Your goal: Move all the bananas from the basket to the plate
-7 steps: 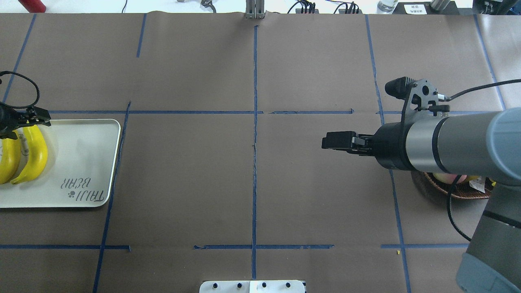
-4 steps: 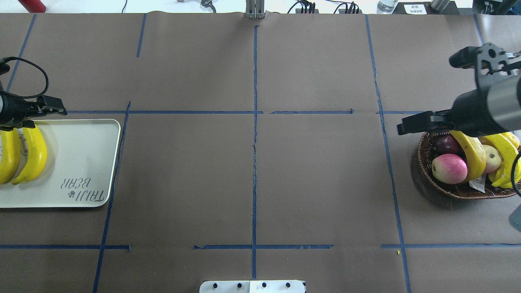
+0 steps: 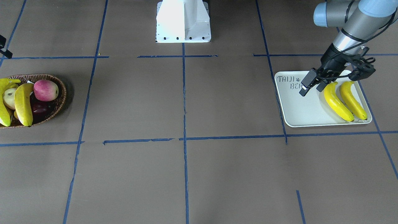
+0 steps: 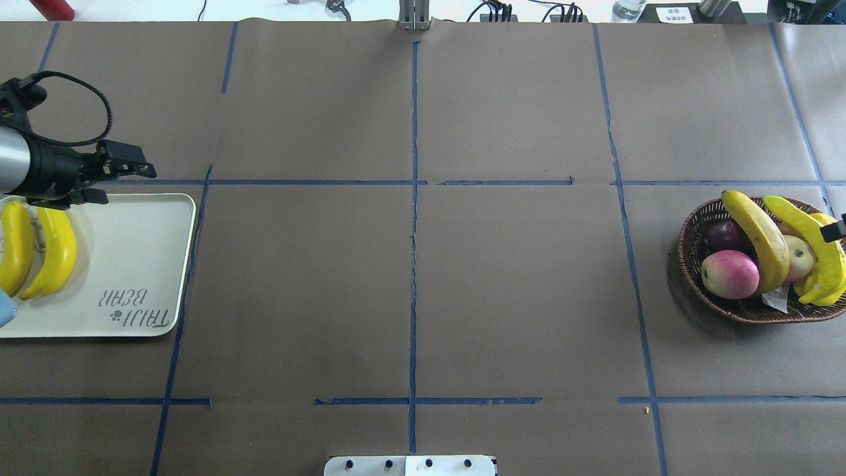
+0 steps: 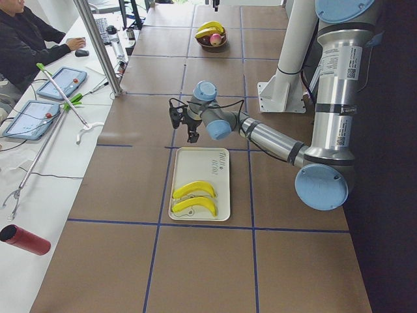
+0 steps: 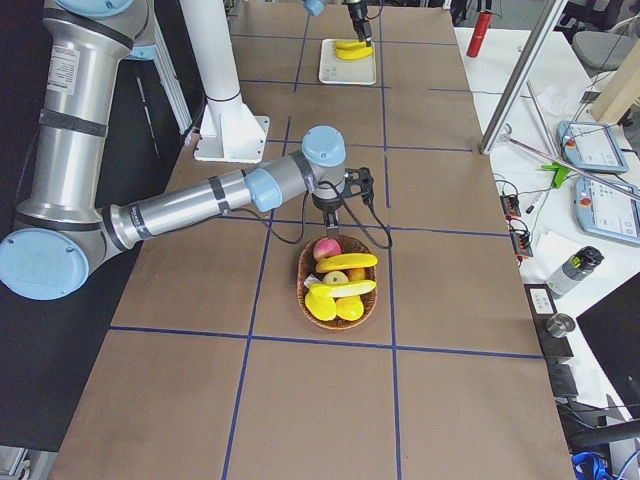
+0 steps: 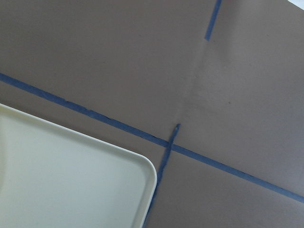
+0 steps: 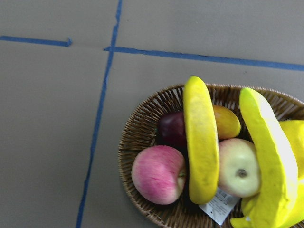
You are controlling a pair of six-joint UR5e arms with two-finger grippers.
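Note:
Two yellow bananas [image 4: 56, 254] [image 4: 13, 248] lie side by side on the white plate [image 4: 132, 244] at the table's left end; in the front-facing view they [image 3: 337, 101] lie on the plate's [image 3: 298, 109] right half. My left gripper [image 4: 129, 164] is open and empty, above the plate's far edge [image 3: 306, 85]. Two more bananas [image 4: 760, 238] [image 4: 813, 251] rest across the fruit in the wicker basket [image 4: 740, 314], also seen in the right wrist view [image 8: 202, 147]. My right gripper [image 6: 331, 228] hangs above the basket; only a finger tip [image 4: 833, 230] shows overhead, but it is open.
The basket also holds a pink-red apple [image 4: 729, 273], a dark purple fruit [image 4: 724, 233] and a pale apple [image 4: 800, 258]. The robot's white base [image 3: 183, 21] stands at the table's near edge. An operator [image 5: 26, 39] sits at a side desk.
My right arm has swung from the table's middle back to the right edge, uncovering the basket. My left gripper has moved off the banana's end, rightward past the plate's far edge.

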